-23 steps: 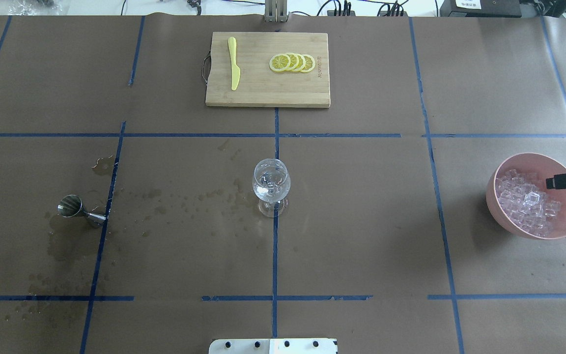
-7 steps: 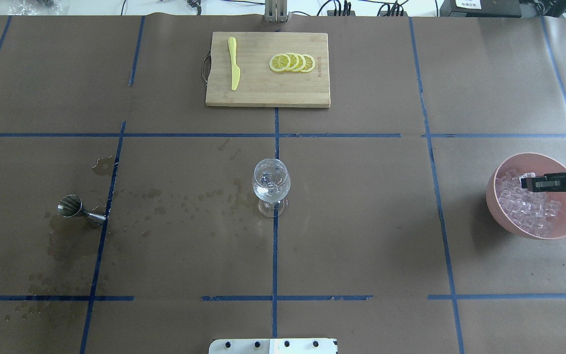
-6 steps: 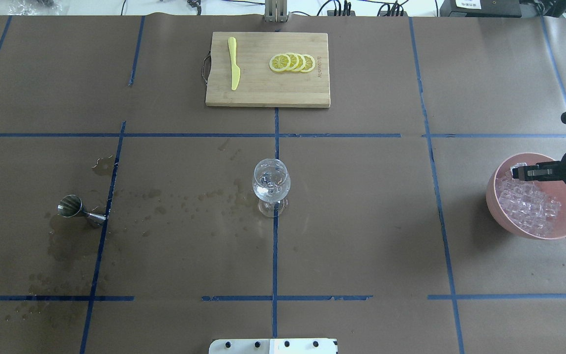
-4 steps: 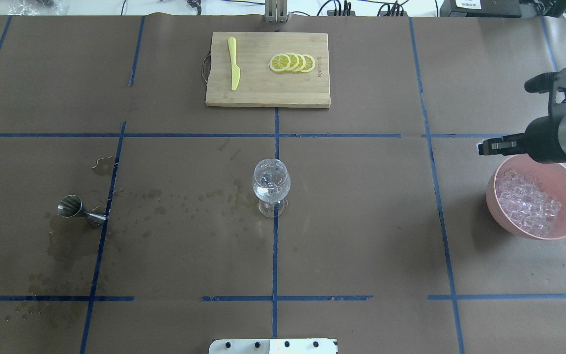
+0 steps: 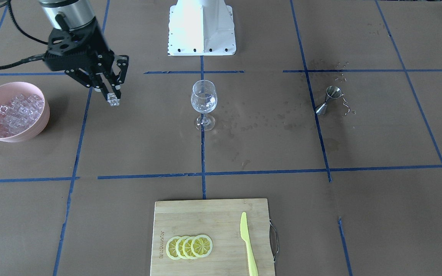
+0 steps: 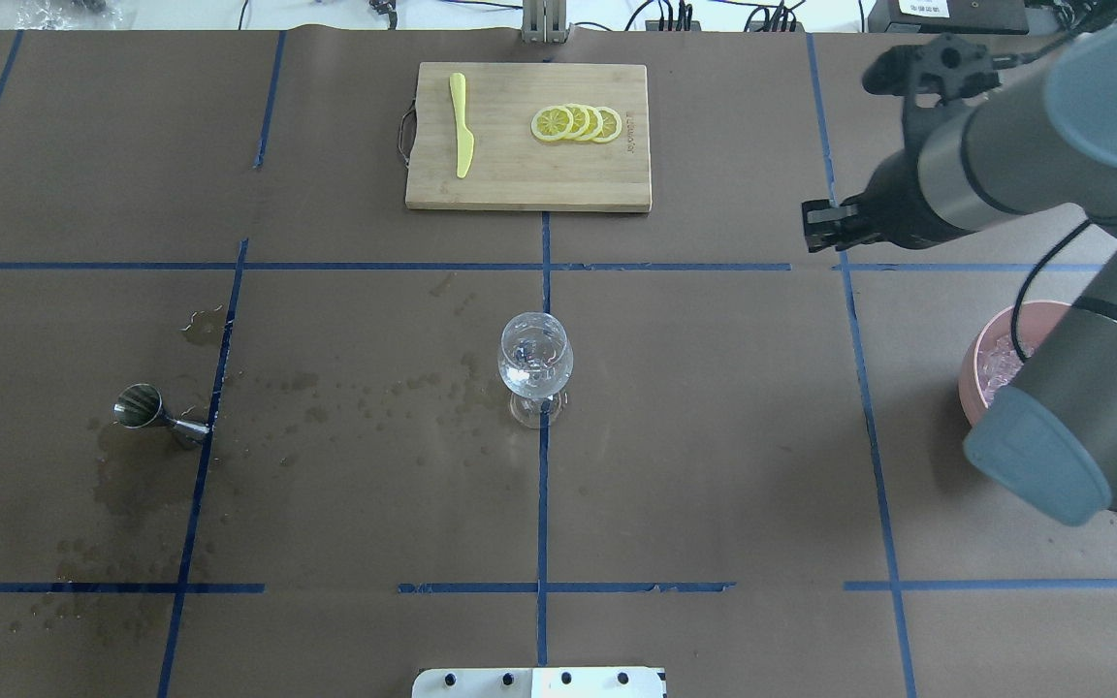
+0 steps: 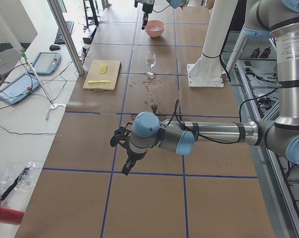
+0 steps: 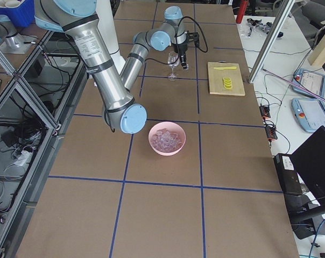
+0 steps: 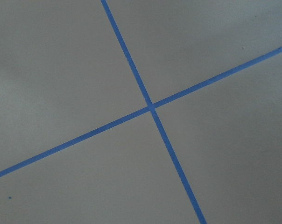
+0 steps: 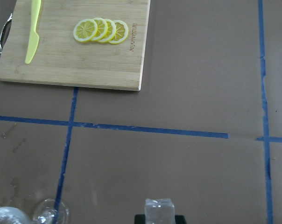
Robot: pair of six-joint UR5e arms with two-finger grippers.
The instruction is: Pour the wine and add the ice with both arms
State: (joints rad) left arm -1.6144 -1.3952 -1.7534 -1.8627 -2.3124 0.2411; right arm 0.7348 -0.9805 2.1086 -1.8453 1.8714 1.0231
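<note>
Ice cube [image 5: 113, 99] clamped btw fingertips of R gripper [image 5: 110, 96], held in air over table [image 5: 136, 145], between pink bowl [image 5: 25, 134] and wine glass [image 5: 204, 100]. Ice heap [image 5: 14, 111] sits in bowl. Glass upright at table centre on blue tape line; no wine seen in it. Jigger [image 5: 328, 100] on robot's L side by wet spots [image 5: 267, 122]. Board [image 5: 190, 214] w/ lemon slices [image 5: 189, 247] + yellow knife [image 5: 248, 245] beyond glass. L gripper [image 7: 124, 168] in air near tape cross [image 9: 151, 107], well apart from all; grip state: cannot tell.
</note>
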